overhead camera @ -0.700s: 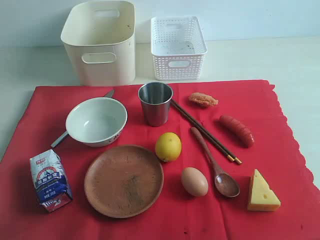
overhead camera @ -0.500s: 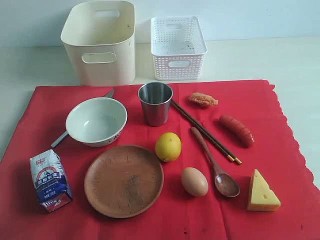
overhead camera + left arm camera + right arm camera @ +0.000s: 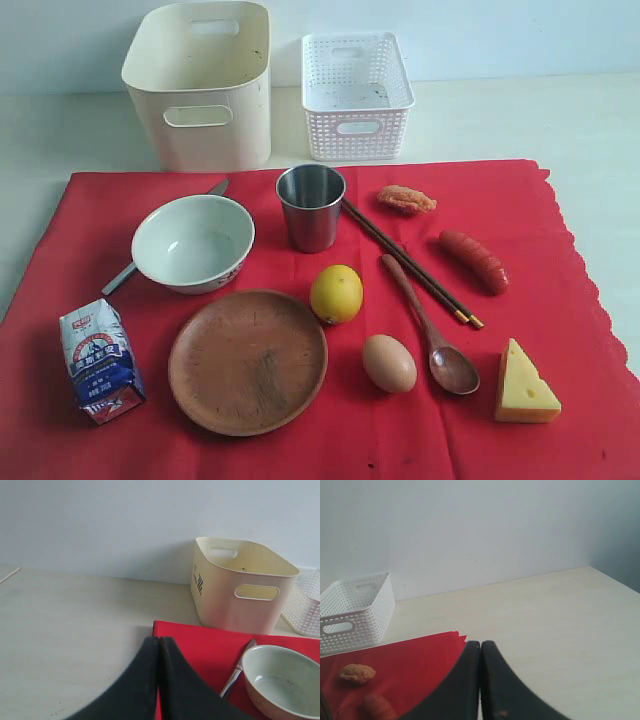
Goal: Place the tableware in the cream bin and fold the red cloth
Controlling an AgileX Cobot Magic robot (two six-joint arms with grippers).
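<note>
The red cloth [image 3: 100, 210] lay flat with the cup [image 3: 311, 207] standing near its far edge. To the left of the cup in the exterior view sat the bowl [image 3: 192, 242], resting over the knife [image 3: 119, 278]. The plate [image 3: 248, 361] lay nearer the camera than the cup. The chopsticks [image 3: 410, 266] and spoon [image 3: 430, 330] slanted away on the cup's other side. Beyond the cup, off the cloth, stood the cream bin [image 3: 200, 90] and a white basket [image 3: 355, 95]. The left gripper [image 3: 159, 645] and right gripper [image 3: 480, 647] were each pressed closed on nothing.

A lab-style test bench, it seems: a bare pale worktop [image 3: 600, 120] against a blank white wall [image 3: 100, 520], with a white bowl [image 3: 193, 243], brown plate [image 3: 248, 362], egg [image 3: 389, 363] and cheese wedge [image 3: 526, 383] spaced out tidily on a red cloth [image 3: 500, 200]
</note>
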